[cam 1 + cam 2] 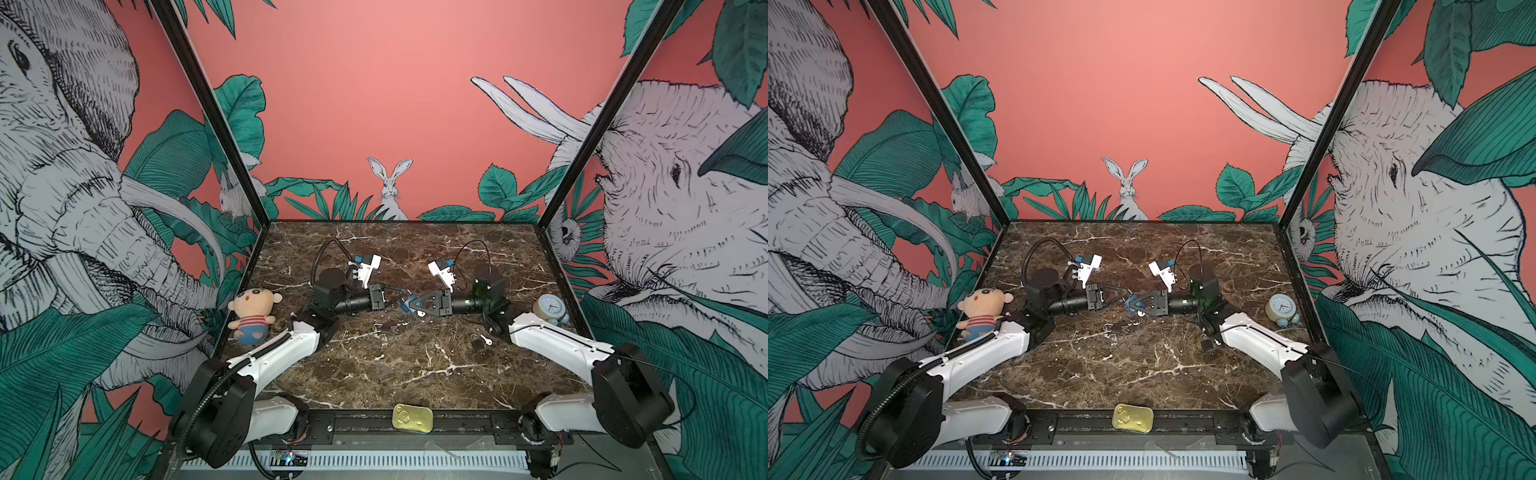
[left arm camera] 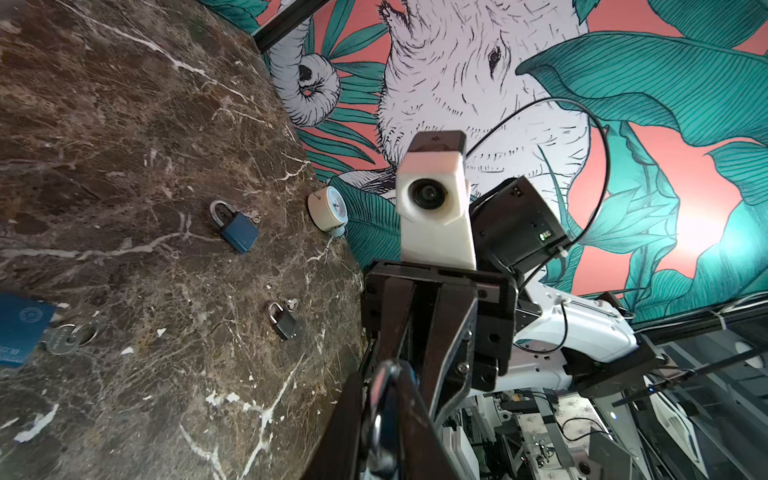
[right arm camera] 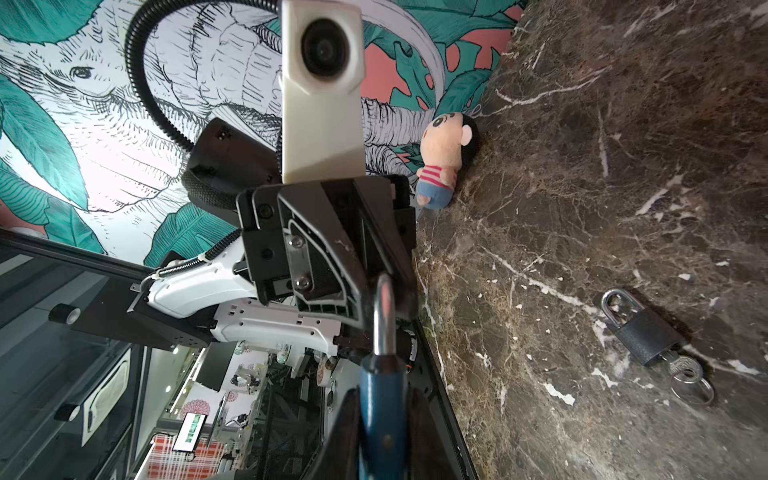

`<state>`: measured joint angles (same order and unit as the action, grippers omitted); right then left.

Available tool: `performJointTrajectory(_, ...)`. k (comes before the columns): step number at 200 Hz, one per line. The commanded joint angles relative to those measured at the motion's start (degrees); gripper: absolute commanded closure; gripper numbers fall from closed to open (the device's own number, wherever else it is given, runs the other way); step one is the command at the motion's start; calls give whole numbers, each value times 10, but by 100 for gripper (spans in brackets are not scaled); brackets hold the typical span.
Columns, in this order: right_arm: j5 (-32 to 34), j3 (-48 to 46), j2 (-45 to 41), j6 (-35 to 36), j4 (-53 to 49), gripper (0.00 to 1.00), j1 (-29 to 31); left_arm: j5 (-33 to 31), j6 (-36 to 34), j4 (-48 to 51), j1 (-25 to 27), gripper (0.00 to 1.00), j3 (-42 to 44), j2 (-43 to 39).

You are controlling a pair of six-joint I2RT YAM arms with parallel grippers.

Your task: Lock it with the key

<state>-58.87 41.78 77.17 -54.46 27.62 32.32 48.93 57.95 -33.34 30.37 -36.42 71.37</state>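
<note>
A blue padlock [image 3: 382, 399] hangs in the air over the middle of the marble table [image 1: 415, 374]. My right gripper [image 3: 382, 440] is shut on its body. Its steel shackle [image 2: 384, 386] points at my left gripper [image 2: 384, 419], whose jaws stand close around the shackle. A thin dark gap shows at one side, so I cannot tell whether they still press it. In both top views the two grippers [image 1: 401, 300] [image 1: 410, 305] meet tip to tip. No key shows in the held padlock. A small pale piece [image 1: 420, 313] shows under the right gripper.
A dark padlock [image 3: 646, 336] with a ringed key [image 3: 681, 368] lies just in front of the grippers. Another dark padlock [image 1: 478, 345] with a key lies by the right arm. A second blue padlock [image 2: 235, 230] lies nearer the clock [image 1: 550, 307]. Plush doll [image 1: 253, 309] at left, tin [image 1: 412, 417] on the front rail.
</note>
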Motion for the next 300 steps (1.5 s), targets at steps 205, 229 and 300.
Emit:
performJointTrajectory(205, 48, -23, -10, -3, 55, 63, 0, -39, 15, -64, -3, 100, 8, -21)
performJointTrajectory(229, 56, -39, -23, -4, 56, 61, -3, -46, 22, -73, -14, 100, 9, -20)
performJointTrajectory(300, 60, -41, -43, 4, 39, 67, -5, -38, 23, -72, -19, 100, 6, -11)
